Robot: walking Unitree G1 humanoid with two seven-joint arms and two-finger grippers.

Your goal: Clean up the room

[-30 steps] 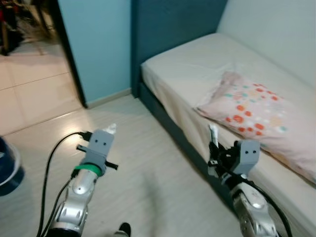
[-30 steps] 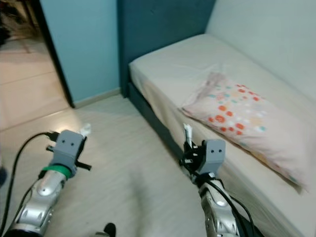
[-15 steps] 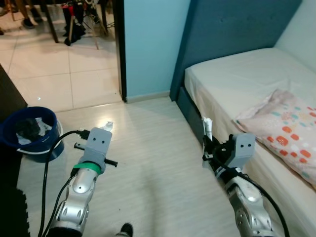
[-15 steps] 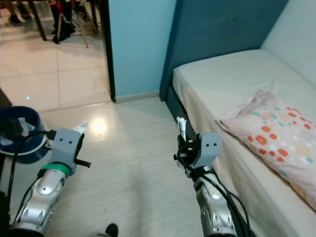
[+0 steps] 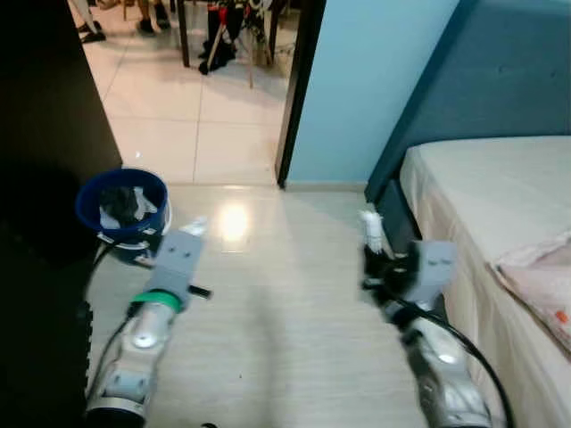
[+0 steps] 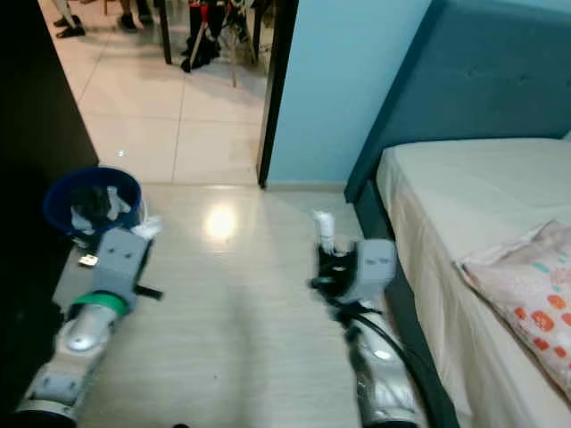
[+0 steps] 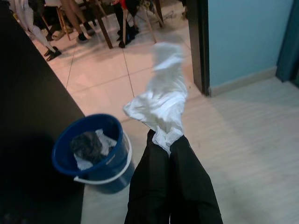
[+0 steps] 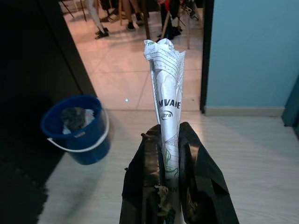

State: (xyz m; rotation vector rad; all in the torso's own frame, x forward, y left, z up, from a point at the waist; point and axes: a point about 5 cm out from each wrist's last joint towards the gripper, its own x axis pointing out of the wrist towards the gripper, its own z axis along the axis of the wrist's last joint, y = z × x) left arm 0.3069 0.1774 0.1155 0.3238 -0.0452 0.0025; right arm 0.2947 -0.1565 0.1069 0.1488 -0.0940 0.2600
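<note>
Crumpled white tissue (image 7: 161, 105) pinched in left claw (image 7: 168, 142).

Crumpled white matt cloth (image 7: 161, 105) in left hand (image 7: 169, 144); creased printed paper wrapper (image 8: 167, 107) in right hand (image 8: 170, 140). Round blue glossy plastic bucket (image 8: 76, 129) beyond hands on smooth pale floor (image 5: 285, 303).

The bucket (image 5: 122, 205) is deep blue with a white handle, holding grey and white scraps; the left fingers (image 7: 152, 186) are black and pinch a white crumpled tissue (image 7: 161, 105); the right fingers (image 8: 196, 186) are black around a white wrapper (image 8: 164, 88) with dark and green print; the floor (image 5: 268, 312) is pale beige wood-grain; the wall (image 5: 375, 80) is light blue; the headboard (image 5: 508, 80) is dark teal; the pillow (image 6: 535, 299) is pink with orange and teal dots.
</note>
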